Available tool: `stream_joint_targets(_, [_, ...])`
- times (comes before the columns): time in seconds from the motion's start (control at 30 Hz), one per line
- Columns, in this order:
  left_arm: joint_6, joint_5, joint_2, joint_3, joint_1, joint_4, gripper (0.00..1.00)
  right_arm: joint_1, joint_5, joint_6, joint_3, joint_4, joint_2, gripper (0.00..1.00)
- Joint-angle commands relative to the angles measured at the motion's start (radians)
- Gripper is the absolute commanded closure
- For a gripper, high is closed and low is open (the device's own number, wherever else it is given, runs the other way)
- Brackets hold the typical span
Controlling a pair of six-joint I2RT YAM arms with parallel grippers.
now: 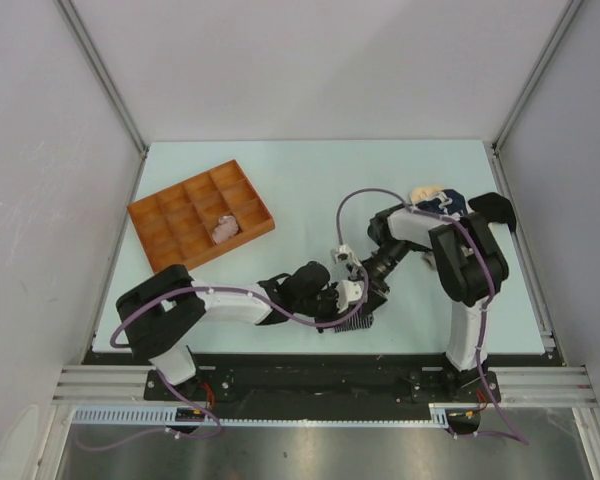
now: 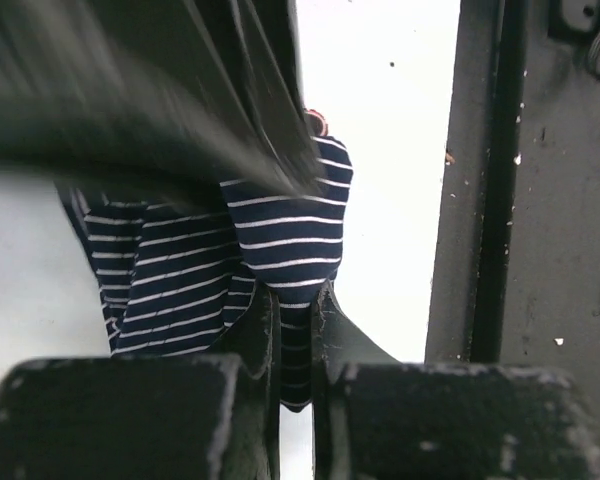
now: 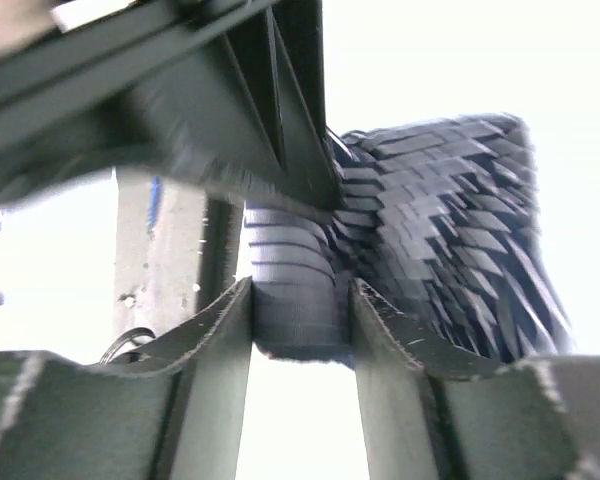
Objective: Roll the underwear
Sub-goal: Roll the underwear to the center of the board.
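Note:
The navy white-striped underwear lies bunched near the table's front edge, between both grippers. My left gripper is shut on a fold of it. My right gripper is partly open at another fold. The striped cloth shows in the left wrist view and the right wrist view. A pale pink-beige garment sits rolled in one compartment of the orange tray. More garments, cream and dark, lie in a pile at the far right, partly hidden by the right arm.
The orange compartmented tray stands at the back left. The table's front edge and the black mounting rail run close beside the grippers. The right arm's upper link stands over the right side of the table.

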Motion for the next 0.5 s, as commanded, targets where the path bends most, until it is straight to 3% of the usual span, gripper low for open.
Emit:
stream_joint_targets(0.0, [-0.066,0.128,0.03,-0.003,0.078,-0.003,1.0,-0.145,-0.047,0.051,0.007,0.068,-0.165,0.52])
stream_joint_targets(0.17, [-0.148,0.278,0.124,0.054,0.154,-0.067,1.0,-0.265,-0.052,0.02,0.002,0.06,-0.29,0.52])
stream_joint_targets(0.23, [-0.19,0.327,0.161,0.08,0.196,-0.101,1.0,-0.279,-0.053,-0.085,-0.012,0.034,-0.338,0.52])
stream_joint_targets(0.33, [-0.217,0.358,0.232,0.137,0.239,-0.184,1.0,-0.241,-0.046,-0.242,-0.085,0.011,-0.459,0.48])
stream_joint_targets(0.47, [-0.234,0.395,0.318,0.225,0.277,-0.254,0.99,-0.106,0.077,-0.258,-0.232,0.198,-0.666,0.35])
